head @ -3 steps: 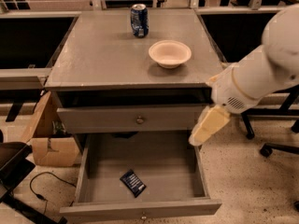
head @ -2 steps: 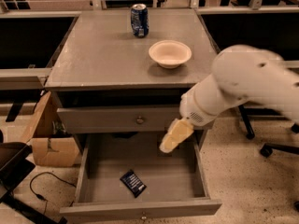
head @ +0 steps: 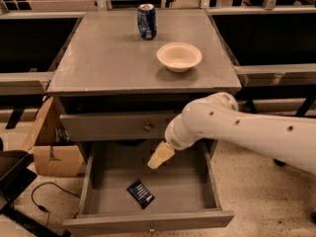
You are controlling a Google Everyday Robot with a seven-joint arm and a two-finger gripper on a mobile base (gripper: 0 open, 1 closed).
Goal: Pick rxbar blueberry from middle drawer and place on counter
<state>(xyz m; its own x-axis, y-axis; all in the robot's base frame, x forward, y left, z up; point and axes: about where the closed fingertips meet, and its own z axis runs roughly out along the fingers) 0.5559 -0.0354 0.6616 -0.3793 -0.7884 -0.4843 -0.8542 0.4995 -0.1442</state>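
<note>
Nearest to me, the wide shallow grey middle drawer [head: 148, 220] stands pulled out, its front panel along the bottom of the view with 1 small round metal knob [head: 151, 229] at its centre. On its plain grey floor lies the rxbar blueberry [head: 140, 193], a small flat dark navy wrapped bar with pale print, turned at an angle, a little left of the middle and toward the front. Left of the drawer, on the speckled floor, I see a thin black cable [head: 42, 201] and an open brown cardboard box [head: 52, 159]. Above the drawer's back half hangs the pale yellowish gripper [head: 158, 159], pointing down and to the left, above and slightly right of the bar and apart from it; I cannot tell whether it is parted or closed, and I see nothing in its hold. It sits at the end of the thick white arm [head: 247, 132], which reaches in from the right edge. Behind the gripper is the closed grey upper drawer [head: 108, 127]. Above that spreads the counter [head: 113, 58], a broad matte grey top, slightly scuffed. On it rests 1 shallow cream bowl [head: 179, 56], right of centre, and farther back 1 upright blue soda can [head: 146, 20], well apart from the bowl.
</note>
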